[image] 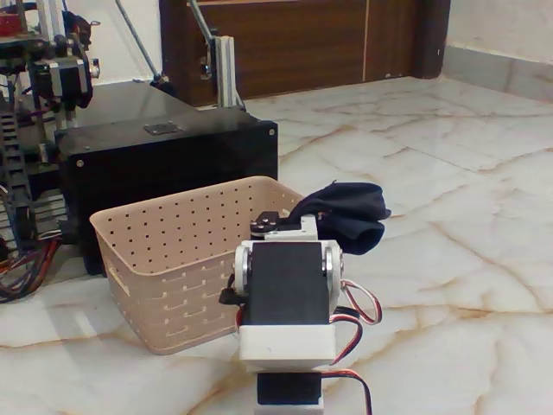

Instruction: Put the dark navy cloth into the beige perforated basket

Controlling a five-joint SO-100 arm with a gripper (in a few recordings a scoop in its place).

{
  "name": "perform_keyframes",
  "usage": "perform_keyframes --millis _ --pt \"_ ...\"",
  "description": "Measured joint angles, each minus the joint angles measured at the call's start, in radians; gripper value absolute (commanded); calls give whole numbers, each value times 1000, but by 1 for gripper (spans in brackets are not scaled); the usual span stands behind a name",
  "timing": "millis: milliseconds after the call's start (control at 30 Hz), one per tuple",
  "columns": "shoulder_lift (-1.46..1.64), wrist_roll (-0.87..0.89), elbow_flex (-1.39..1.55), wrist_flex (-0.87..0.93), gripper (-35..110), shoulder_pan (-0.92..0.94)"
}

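The dark navy cloth [350, 216] hangs bunched above the right corner of the beige perforated basket [173, 259], partly over its rim. The arm [288, 294] stands in front, hiding the jaws. A large black box [164, 164] sits behind on the marble floor [449, 199].

Glossy cream marble floor [449, 173] with brown veins, dark wooden door [294, 43] behind, pale wall [501, 26] at right, big black box [164, 147] left

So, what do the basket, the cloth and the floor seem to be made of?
Basket: probably moulded plastic, matte beige, given its even rows of round holes and woven-look lower band.
Cloth: soft fabric, dark navy, since it folds and droops over the rim.
Floor: looks like polished marble or marble-look tile, glossy with brown veins.
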Motion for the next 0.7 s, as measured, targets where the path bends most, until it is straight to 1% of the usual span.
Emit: perform_keyframes --millis 100,267,333,367,533,567,633,700 --pt "0 0 -21 46 0 -21" --pt "-28 37 -199 161 0 -54" --pt "-28 40 -210 166 0 -54" --pt "-41 60 -291 242 0 -64" --pt "-91 126 -552 466 0 -83" --pt "-121 135 -604 495 0 -94" --pt "-153 149 -655 499 0 -103" --pt "-282 204 -853 601 0 -138"
